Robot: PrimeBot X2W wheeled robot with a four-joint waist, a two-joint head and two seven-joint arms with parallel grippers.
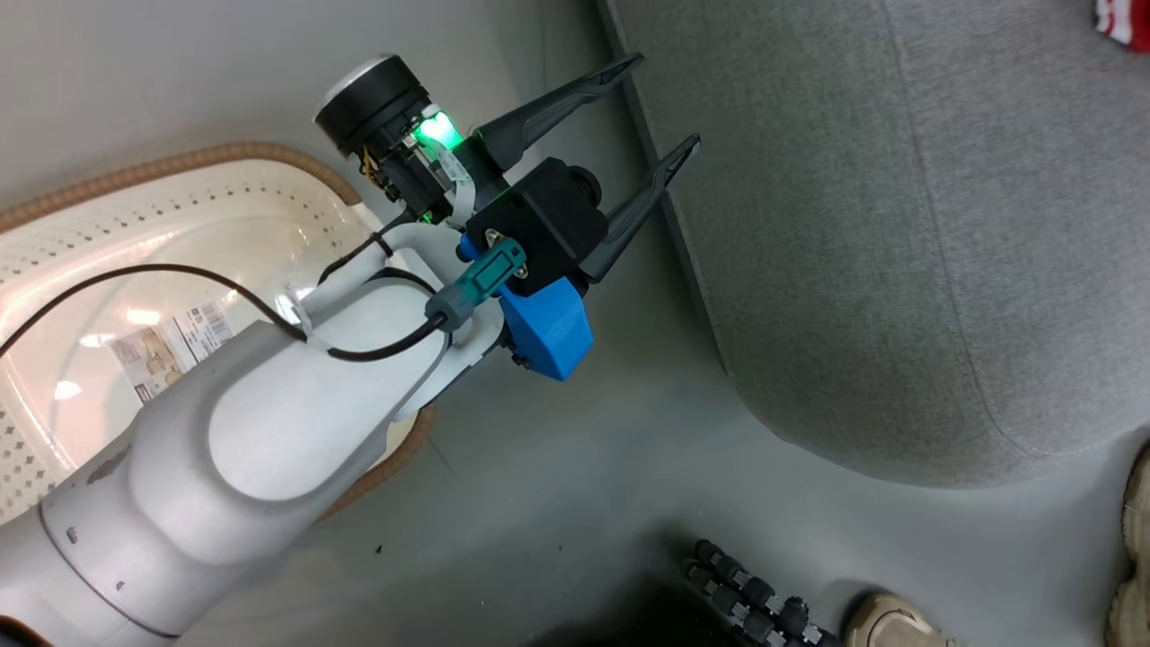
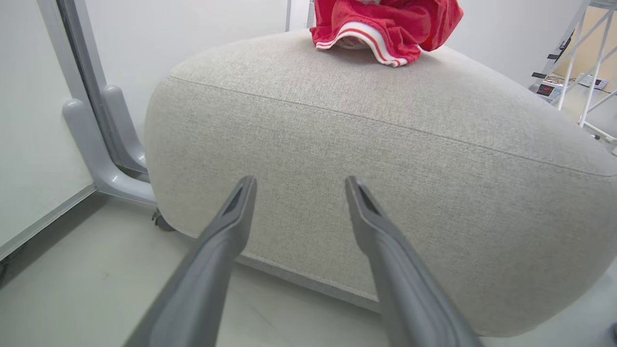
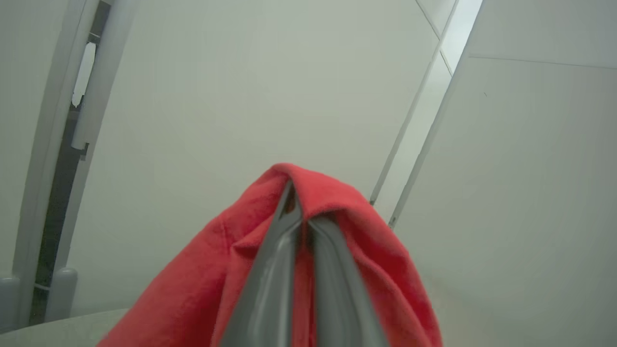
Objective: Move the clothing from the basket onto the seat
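left gripper spread, empty, facing grey seat, right gripper clamped on red garment, striped-cuff red clothing atop seat

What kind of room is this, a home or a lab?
Likely a test lab staged like a home: bare white panel walls, a metal stand with a digital readout, plus a seat, basket and red clothing.

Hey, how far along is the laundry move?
So far: red clothing lies on the seat, and the basket looks bare where visible. In hand: the right gripper is shut on red fabric. Left: release it on the seat; the left gripper is open, holding nothing.
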